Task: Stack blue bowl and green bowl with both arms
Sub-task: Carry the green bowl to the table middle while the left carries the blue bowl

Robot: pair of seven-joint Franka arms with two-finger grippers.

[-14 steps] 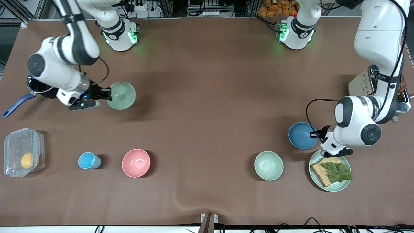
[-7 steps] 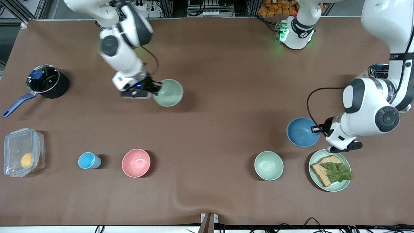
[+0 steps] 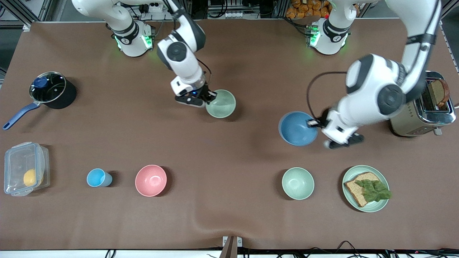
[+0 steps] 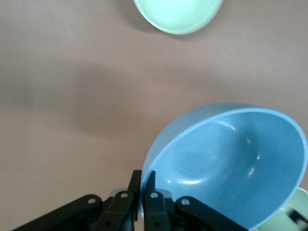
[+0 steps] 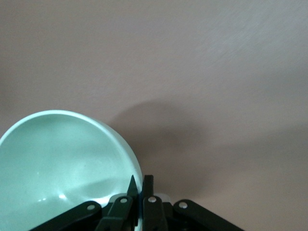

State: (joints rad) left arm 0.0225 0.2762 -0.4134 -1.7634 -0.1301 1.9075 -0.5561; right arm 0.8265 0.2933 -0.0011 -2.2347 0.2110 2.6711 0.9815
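My left gripper (image 3: 315, 124) is shut on the rim of the blue bowl (image 3: 298, 128) and holds it above the table, toward the left arm's end. In the left wrist view the gripper (image 4: 143, 180) pinches the blue bowl's (image 4: 236, 163) rim. My right gripper (image 3: 209, 97) is shut on the rim of a pale green bowl (image 3: 221, 103) and holds it over the table's middle. In the right wrist view the gripper (image 5: 140, 185) clamps that green bowl's (image 5: 62, 163) rim. A second, look-alike green bowl (image 3: 297, 183) sits on the table nearer the front camera; it also shows in the left wrist view (image 4: 179, 14).
A green plate (image 3: 383, 204) with bread and lettuce lies beside the second green bowl. A toaster (image 3: 423, 107) stands at the left arm's end. A pink bowl (image 3: 150, 180), light-blue cup (image 3: 97, 177), clear box (image 3: 23, 168) and black pot (image 3: 53, 89) lie toward the right arm's end.
Both arms have swung toward the table's middle. The right gripper carried the green bowl away from the pot; the left gripper lifted the blue bowl away from the plate.
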